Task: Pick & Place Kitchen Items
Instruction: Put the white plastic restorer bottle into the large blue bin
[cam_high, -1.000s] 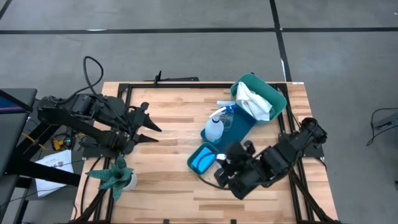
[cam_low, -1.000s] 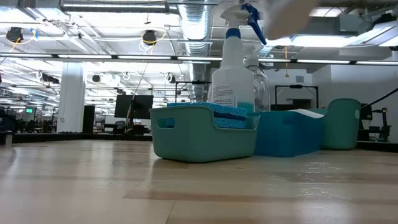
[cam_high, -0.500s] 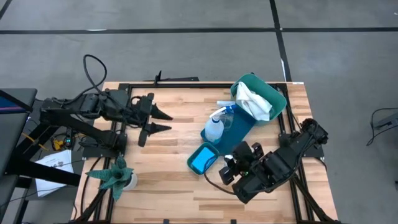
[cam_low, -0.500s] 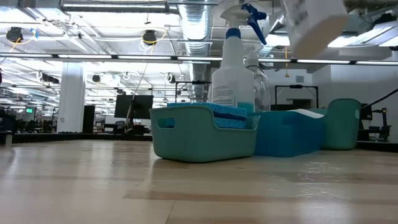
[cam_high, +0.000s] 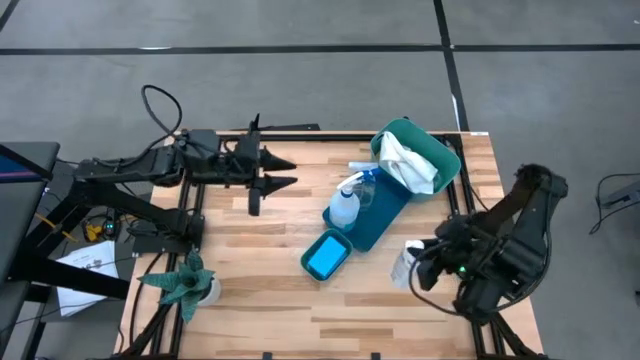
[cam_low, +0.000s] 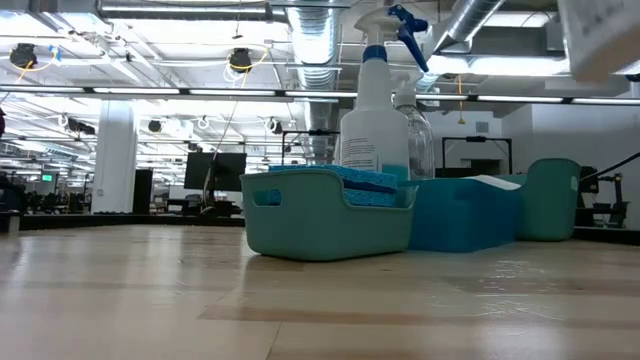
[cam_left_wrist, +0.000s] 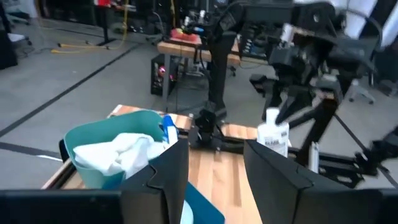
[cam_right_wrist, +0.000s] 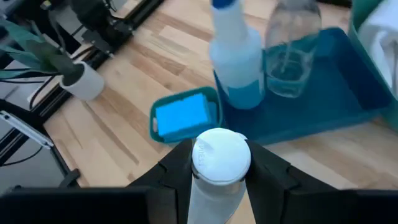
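My right fingers (cam_right_wrist: 219, 171) are clamped on the small white bottle (cam_right_wrist: 217, 177), one finger each side just below its cap, held up off the tabletop (cam_high: 270, 290) near the right edge, apart from the bins. Spray bottle (cam_high: 345, 205) & clear bottle (cam_right_wrist: 290, 50) stand in the blue tray (cam_high: 385, 210). Blue sponges (cam_high: 323, 258) sit in the small teal bin (cam_low: 325, 215) just beside the tray. White cloth (cam_high: 408, 160) is in the round teal tub (cam_high: 440, 150). My left fingers (cam_high: 278, 170) hang spread apart, empty, over the tabletop's far left part. Plant (cam_high: 183, 283) at near-left corner.
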